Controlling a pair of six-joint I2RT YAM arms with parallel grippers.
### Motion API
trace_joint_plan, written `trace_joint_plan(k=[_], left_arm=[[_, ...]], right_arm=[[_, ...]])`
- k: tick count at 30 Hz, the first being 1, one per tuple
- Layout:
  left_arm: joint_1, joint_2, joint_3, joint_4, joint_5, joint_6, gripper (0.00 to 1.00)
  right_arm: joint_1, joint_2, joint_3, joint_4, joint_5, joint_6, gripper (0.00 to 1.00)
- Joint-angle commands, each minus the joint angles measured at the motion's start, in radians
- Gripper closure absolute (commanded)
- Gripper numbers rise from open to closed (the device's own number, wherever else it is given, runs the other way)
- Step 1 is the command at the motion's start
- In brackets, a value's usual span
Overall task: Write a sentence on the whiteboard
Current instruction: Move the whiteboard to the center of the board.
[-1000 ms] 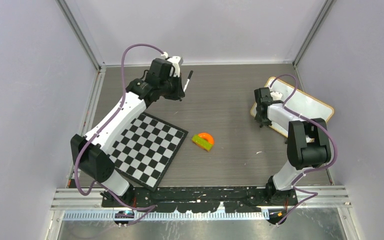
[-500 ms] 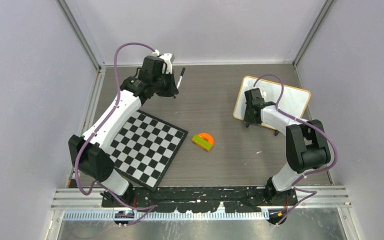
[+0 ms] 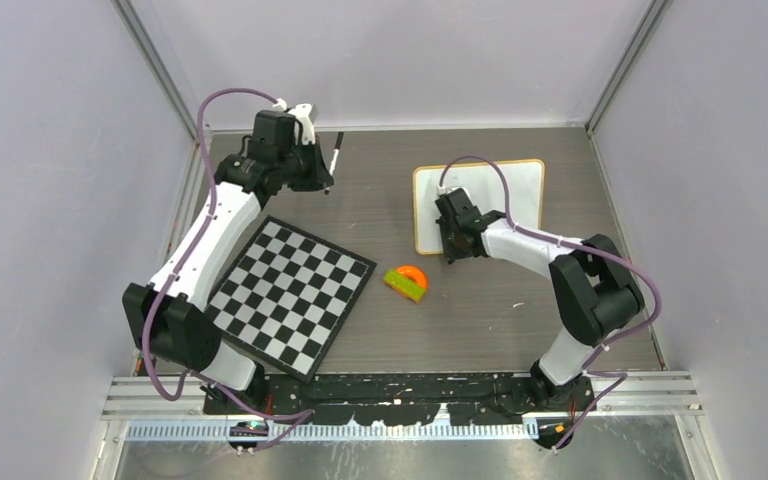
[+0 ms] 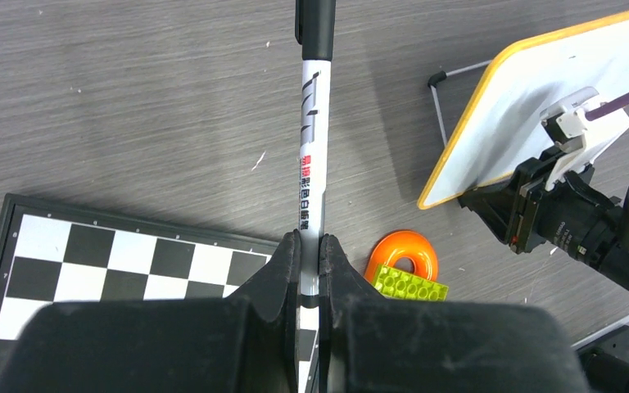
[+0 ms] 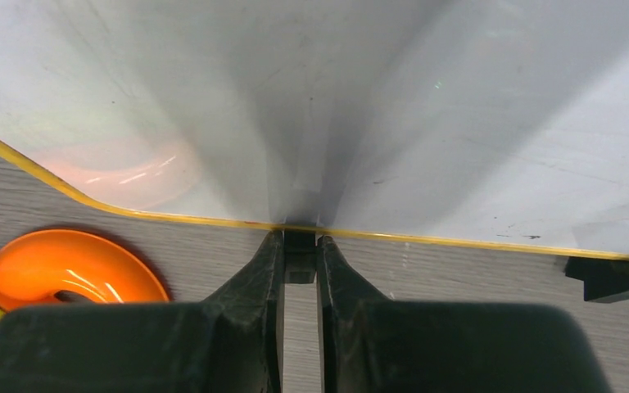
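Note:
The whiteboard (image 3: 515, 190) stands tilted on the dark table, right of centre. Its glossy white face (image 5: 377, 98) shows only faint specks, and no sentence shows on it. My right gripper (image 3: 448, 243) is at the board's lower edge, and its jaws (image 5: 300, 250) are shut on a small black foot under the yellow-wood frame. The left gripper (image 3: 320, 182) hovers at the far left of the table, shut on a white marker (image 4: 313, 139) with a black cap. The marker points away from it, and the board (image 4: 532, 98) lies off to its right.
A black-and-white chequered board (image 3: 290, 295) lies at the left front. An orange ring with a green brick (image 3: 407, 282) sits just left of the right gripper, near the whiteboard's corner. Grey walls close in the table on three sides.
The right arm has swung the whiteboard from the far right towards the middle of the table, turning it as it went. The left arm has moved left with the marker.

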Motion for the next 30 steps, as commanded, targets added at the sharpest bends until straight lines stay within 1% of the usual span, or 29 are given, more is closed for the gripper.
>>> trace_joint_plan(k=[1, 8, 13, 26, 27, 28, 30], left_arm=[[0.017, -0.06, -0.022, 0.002, 0.031, 0.022, 1.0], [0.027, -0.074, -0.03, -0.001, 0.031, 0.022, 1.0], [0.027, -0.072, -0.031, -0.003, 0.033, 0.019, 1.0], [0.027, -0.06, -0.026, -0.011, 0.032, 0.01, 1.0], [0.027, -0.062, -0.028, -0.01, 0.033, 0.01, 1.0], [0.027, -0.063, -0.03, -0.008, 0.032, 0.01, 1.0], [0.027, -0.067, -0.036, -0.004, 0.032, 0.01, 1.0]], right_arm=[[0.066, 0.04, 0.067, 0.059, 0.011, -0.038, 1.0], [0.131, 0.094, 0.099, 0.058, 0.023, -0.017, 1.0], [0.164, 0.088, 0.1, 0.041, 0.005, 0.017, 1.0], [0.192, 0.077, 0.123, -0.023, -0.066, 0.076, 1.0], [0.194, 0.077, 0.126, -0.03, -0.066, 0.075, 0.98], [0.194, 0.078, 0.131, -0.039, -0.067, 0.072, 0.94], [0.195, 0.078, 0.137, -0.051, -0.074, 0.07, 0.81]])
